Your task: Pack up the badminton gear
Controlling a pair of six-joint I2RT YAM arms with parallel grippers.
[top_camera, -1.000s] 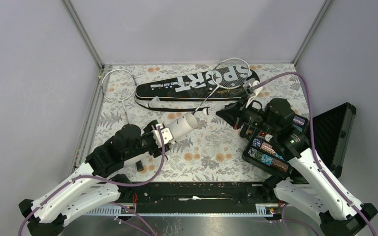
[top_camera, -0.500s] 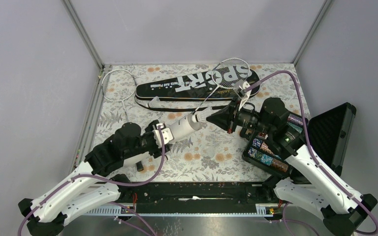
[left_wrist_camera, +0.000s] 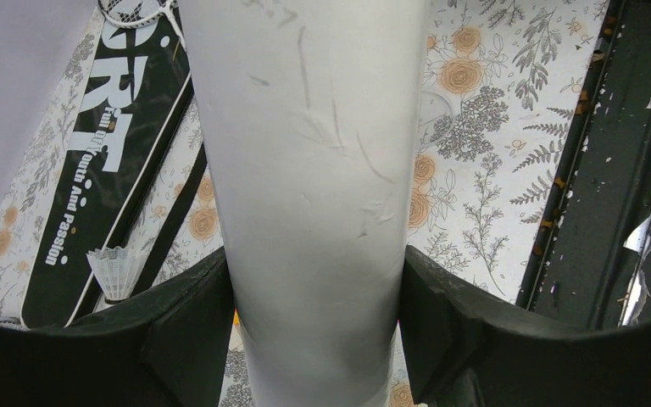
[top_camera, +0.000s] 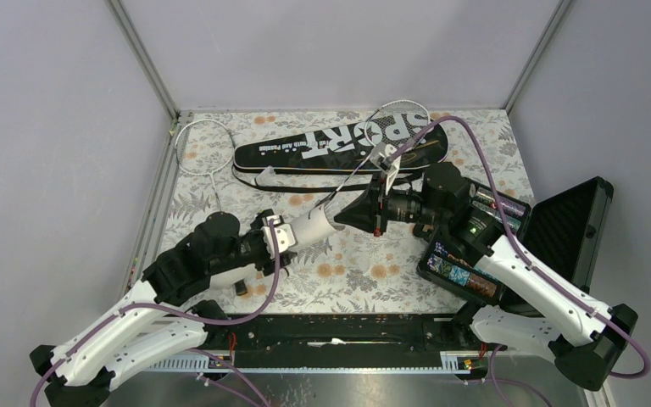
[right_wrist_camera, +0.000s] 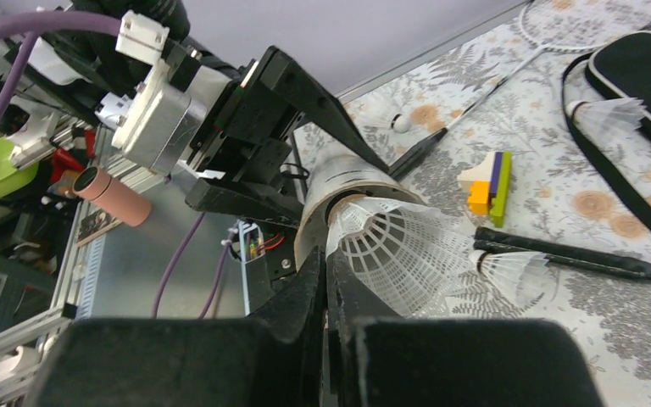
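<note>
My left gripper is shut on the long white tube, which fills the left wrist view between the jaws. My right gripper is shut on the skirt rim of a white shuttlecock, whose narrow end sits in the tube's open mouth. The black "SPORT" bag lies at the back. One racket rests across it, and another racket lies at the far left. Loose shuttlecocks lie on the cloth.
A black hard case of foil-wrapped items stands open at the right, its lid raised, under my right arm. A small coloured block and a black racket handle lie near the tube. A metal rail borders the left.
My right gripper has moved left with the shuttlecock, from beside the case up to the tube's mouth. My left gripper still holds the tube in about the same place.
</note>
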